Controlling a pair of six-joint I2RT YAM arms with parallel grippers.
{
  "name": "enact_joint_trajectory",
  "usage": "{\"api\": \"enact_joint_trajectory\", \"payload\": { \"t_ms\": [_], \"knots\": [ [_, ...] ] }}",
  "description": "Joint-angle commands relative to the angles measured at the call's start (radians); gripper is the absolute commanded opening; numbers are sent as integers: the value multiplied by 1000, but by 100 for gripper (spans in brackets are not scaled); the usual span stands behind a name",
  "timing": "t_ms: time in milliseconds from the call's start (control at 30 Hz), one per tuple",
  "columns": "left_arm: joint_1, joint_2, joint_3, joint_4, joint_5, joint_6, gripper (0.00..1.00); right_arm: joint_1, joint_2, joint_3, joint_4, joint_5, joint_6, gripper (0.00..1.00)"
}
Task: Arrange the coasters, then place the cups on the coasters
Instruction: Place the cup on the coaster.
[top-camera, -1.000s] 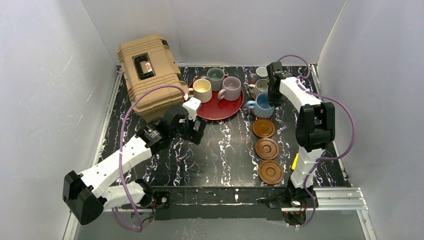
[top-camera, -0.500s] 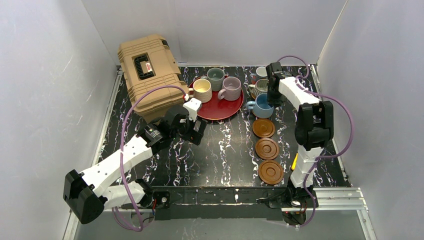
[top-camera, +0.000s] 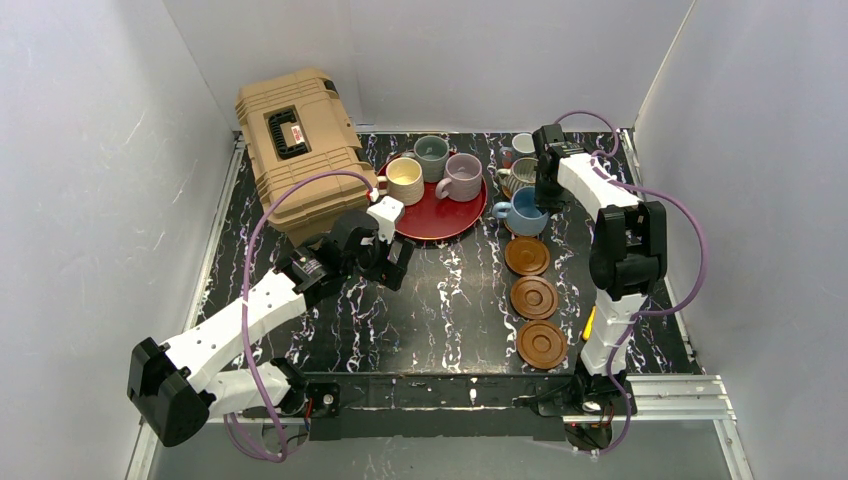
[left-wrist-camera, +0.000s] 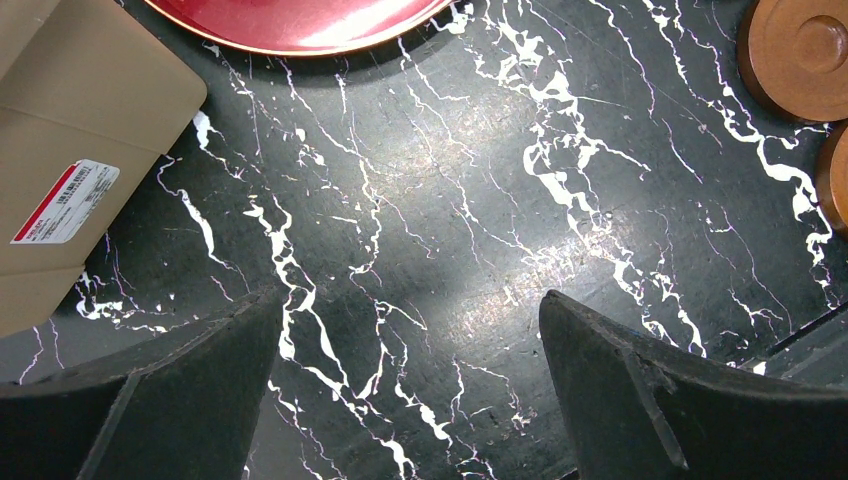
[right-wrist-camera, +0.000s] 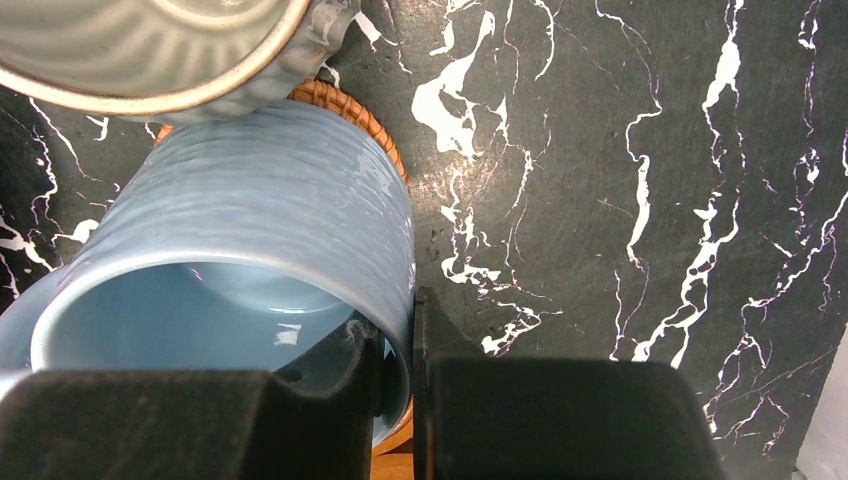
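Top external: black, perhaps marble, tabletop, grey walls; left jaws wide, right jaws pinching blue mug rim.

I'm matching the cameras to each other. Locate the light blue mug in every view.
Top external: light blue mug just right of the red tray.
Left wrist: not in it.
Right wrist: left-centre, wall pinched by the right pincer.
Shared landmark: ribbed grey mug beside it, in both.

Left tool spread wide, right tool clamped
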Motion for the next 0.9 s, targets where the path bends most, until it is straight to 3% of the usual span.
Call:
{"api": "enact_joint_trajectory", "payload": {
  "t_ms": [0,167,400,567,867],
  "knots": [
    [2,-4,39,-17,4,0,99,-6,-20,59,35,31,9,1],
    [2,-8,40,-17,2,1,99,-7,-14,62,30,26,10,1],
    [2,-9,40,-18,2,1,99,-7,-13,68,28,25,12,27],
    [2,-11,40,-18,0,1,99,-7,-18,69,28,16,9,51],
    [2,-15,38,-17,-6,1,99,-7,-40,72,28,19,2,62]
  ]
}}
